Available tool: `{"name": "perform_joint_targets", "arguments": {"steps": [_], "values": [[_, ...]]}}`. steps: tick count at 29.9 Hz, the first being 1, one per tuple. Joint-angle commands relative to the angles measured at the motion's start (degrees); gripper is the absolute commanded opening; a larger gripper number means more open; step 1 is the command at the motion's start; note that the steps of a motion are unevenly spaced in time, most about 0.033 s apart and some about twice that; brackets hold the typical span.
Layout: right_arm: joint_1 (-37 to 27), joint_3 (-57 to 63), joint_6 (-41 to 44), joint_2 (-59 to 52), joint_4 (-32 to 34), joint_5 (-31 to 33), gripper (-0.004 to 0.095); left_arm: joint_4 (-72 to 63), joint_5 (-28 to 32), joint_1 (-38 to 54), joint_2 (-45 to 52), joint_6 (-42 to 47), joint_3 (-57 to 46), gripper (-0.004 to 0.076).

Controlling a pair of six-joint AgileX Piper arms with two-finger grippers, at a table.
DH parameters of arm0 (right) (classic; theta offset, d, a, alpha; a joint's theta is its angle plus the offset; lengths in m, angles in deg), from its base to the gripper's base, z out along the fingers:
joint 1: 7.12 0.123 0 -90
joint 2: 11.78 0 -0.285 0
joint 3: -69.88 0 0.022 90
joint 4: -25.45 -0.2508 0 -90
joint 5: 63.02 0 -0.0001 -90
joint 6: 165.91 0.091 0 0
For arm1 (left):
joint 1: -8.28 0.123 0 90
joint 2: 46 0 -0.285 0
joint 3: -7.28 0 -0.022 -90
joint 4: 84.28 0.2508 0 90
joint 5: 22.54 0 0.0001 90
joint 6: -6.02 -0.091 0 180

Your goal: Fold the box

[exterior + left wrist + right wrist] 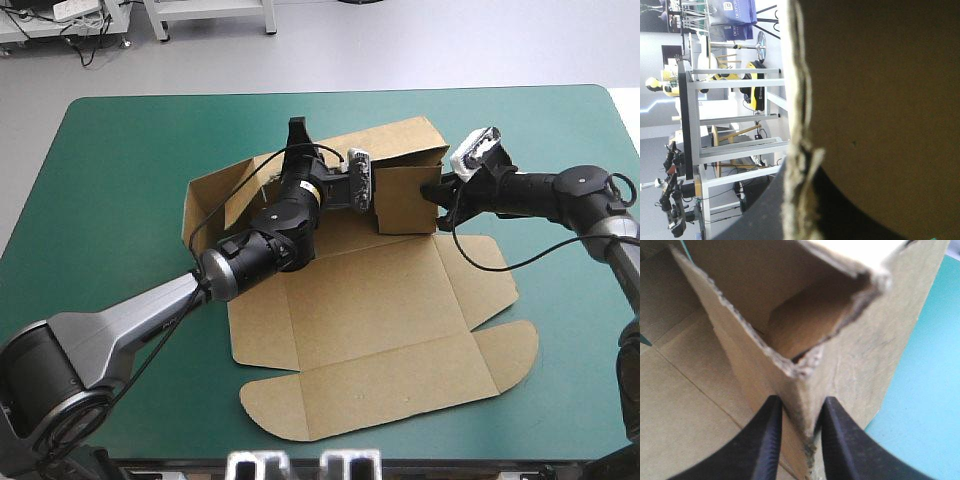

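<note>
Teal-green table (120, 150), brown box (380, 300), walls raised

A robotics lab: a work table (120, 130) under a teal-green cover; a left robot arm (130, 320) and a right robot arm (570, 190) reach over it; beyond its far edge, bare grey floor (400, 50), white metal-framed benches (210, 15), loose cables (85, 45) far left.
</note>
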Motion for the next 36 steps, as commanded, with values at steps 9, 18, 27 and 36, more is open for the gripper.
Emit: {"name": "perform_joint_targets", "arguments": {"steps": [9, 18, 27, 36], "values": [[3.55, -1.64, 1.78, -2.16, -3.92, -8.18, -0.0017, -1.27, 3.74, -0.52, 3.09, -0.56, 1.54, -0.0010], [3.55, -1.64, 4.69, -2.16, -3.92, -11.57, -0.0017, -0.72, 3.52, -0.52, 3.09, -0.56, 1.54, -0.0010], [3.55, -1.64, 5.26, -2.16, -3.73, -10.53, -0.0017, 0.00, 1.63, -0.52, 3.09, 0.07, 1.54, 0.0096], [3.55, -1.64, 5.90, -2.16, -3.59, -10.15, -0.0017, 1.14, 2.91, -0.52, 3.09, 3.95, 1.54, 0.0483]]}}
